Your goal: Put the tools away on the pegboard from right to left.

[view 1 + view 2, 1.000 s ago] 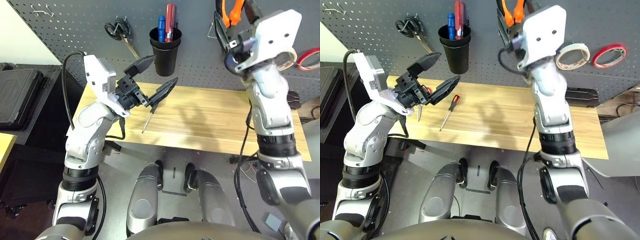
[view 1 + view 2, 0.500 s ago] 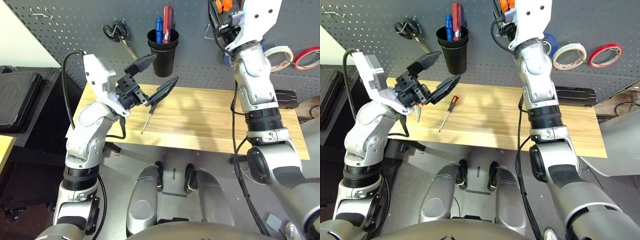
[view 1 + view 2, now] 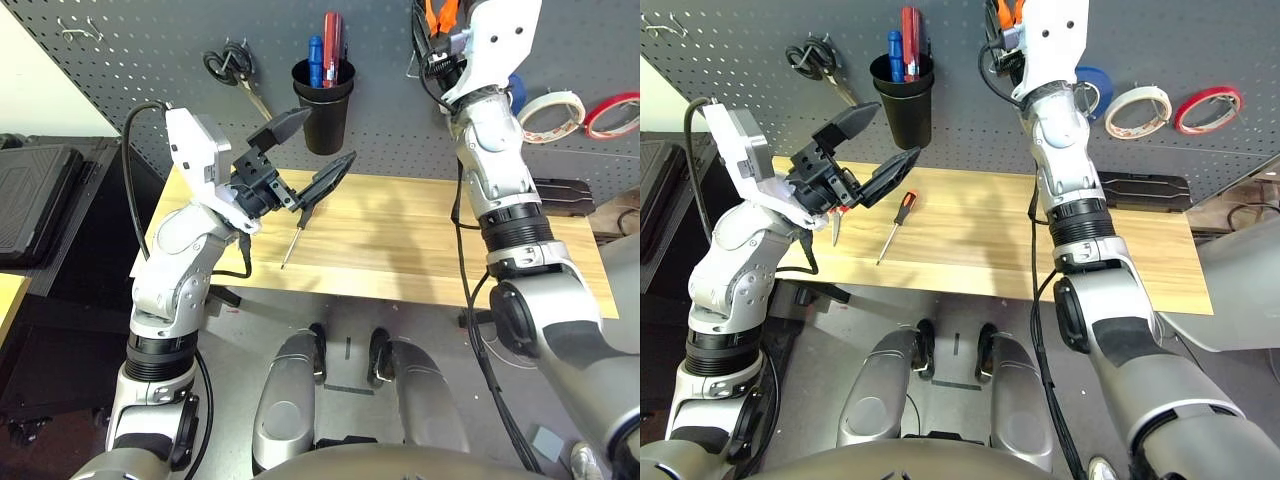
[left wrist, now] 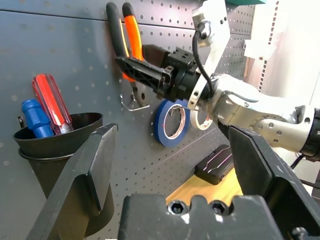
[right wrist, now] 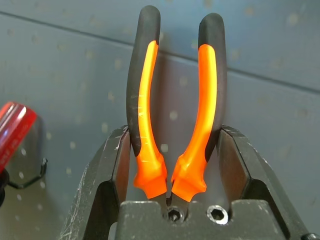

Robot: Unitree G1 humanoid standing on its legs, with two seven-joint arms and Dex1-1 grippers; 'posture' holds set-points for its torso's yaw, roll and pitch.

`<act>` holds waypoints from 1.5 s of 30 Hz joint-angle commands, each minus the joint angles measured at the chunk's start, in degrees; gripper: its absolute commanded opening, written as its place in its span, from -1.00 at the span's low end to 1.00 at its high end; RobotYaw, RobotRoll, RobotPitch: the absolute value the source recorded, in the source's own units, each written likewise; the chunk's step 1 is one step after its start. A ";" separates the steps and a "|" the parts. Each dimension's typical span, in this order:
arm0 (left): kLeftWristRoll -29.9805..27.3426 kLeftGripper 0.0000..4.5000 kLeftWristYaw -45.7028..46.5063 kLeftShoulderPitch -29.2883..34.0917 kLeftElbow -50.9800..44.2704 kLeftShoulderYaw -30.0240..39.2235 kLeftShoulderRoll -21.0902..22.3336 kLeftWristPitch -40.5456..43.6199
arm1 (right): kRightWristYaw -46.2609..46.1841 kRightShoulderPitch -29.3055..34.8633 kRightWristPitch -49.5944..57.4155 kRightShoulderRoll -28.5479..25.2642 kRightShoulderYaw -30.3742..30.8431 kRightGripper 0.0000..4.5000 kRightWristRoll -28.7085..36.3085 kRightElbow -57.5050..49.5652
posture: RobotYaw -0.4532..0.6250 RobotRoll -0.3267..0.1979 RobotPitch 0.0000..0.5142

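While the left claw (image 3: 300,155) hangs spread and empty over the near-left part of the bench (image 3: 420,240), the thin screwdriver (image 3: 295,233) lies loose on the wood just beneath it, with what looks like the red-handled scissors (image 3: 840,215) beside it, half hidden. I judge the screwdriver light, stiff and apt to roll; its thick orange-and-black handle is the place to pinch, not the slim shaft. Farther off, the right claw (image 5: 172,150) is raised against the pegboard (image 3: 150,40), pinching the orange-and-black-handled pliers (image 5: 175,100) low on both handles, near the pivot. They are rigid and fairly heavy, with rubbery sleeves that should resist slipping. To their right hang a blue tape roll (image 4: 171,122) and the white tape roll (image 3: 548,112).
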 commanded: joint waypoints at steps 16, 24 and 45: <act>0.55 1.00 0.46 0.68 -0.24 -1.30 0.05 -0.09 | -0.31 2.75 -1.09 1.99 -0.46 0.24 0.50 2.18 | 0.25 0.25 -0.12; 0.60 1.00 0.33 0.85 0.23 -1.45 0.01 -0.36 | -0.34 6.09 -2.40 2.15 -0.06 1.00 -0.08 -1.75 | 0.24 0.25 -0.12; 4.15 1.00 1.34 4.22 2.09 -2.74 3.69 3.79 | 17.30 34.40 21.76 -7.36 1.86 1.00 8.75 -40.36 | 0.23 0.25 -0.09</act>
